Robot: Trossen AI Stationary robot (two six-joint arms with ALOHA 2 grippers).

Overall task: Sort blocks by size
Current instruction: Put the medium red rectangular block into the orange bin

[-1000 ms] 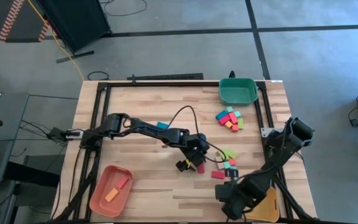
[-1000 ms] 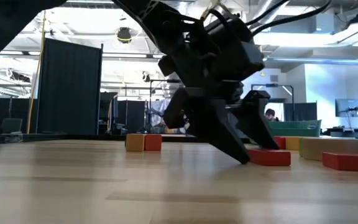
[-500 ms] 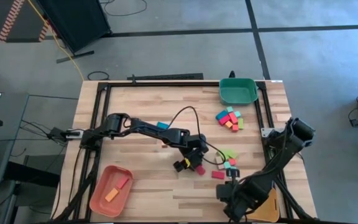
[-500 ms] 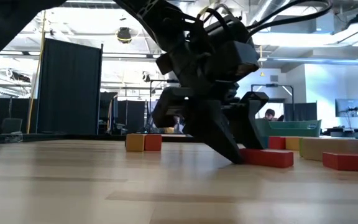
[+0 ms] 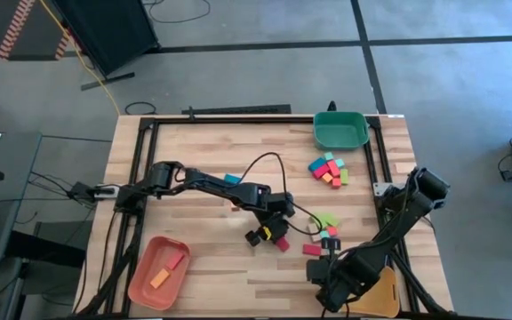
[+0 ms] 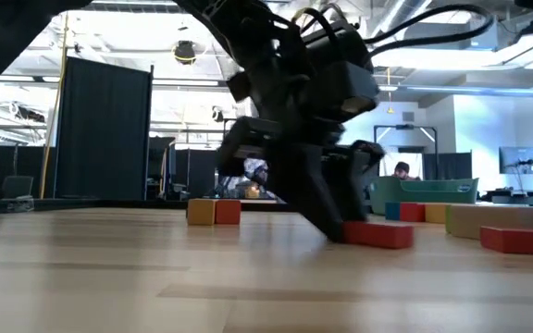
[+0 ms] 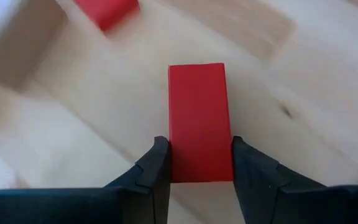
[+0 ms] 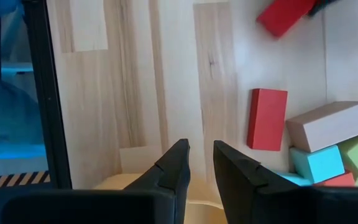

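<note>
Left claw (image 5: 265, 236) sits just below centre of the high view, low on the bench (image 5: 194, 160), its fingers closed snugly on the near end of a red bar block (image 7: 197, 118); the wrist view shows both pads touching the bar's long sides. Compared with a second ago, claw and bar have shifted a little toward the left of the high view, and in the low view the bar (image 6: 378, 235) has slid left with the claw while staying flat on the wood. Judgement: the grasp is made and the bar is being dragged or about to be lifted, probably toward the salmon tray (image 5: 158, 271) at lower left, which already holds two bars. Right claw (image 5: 332, 286) waits at lower right, near the yellow tray (image 5: 382, 293), fingers narrowly apart and empty. Loose blocks remain in two clusters: a mixed group (image 5: 328, 171) under the green tray (image 5: 341, 130), and a smaller group (image 5: 324, 227) right of the left claw.
</note>
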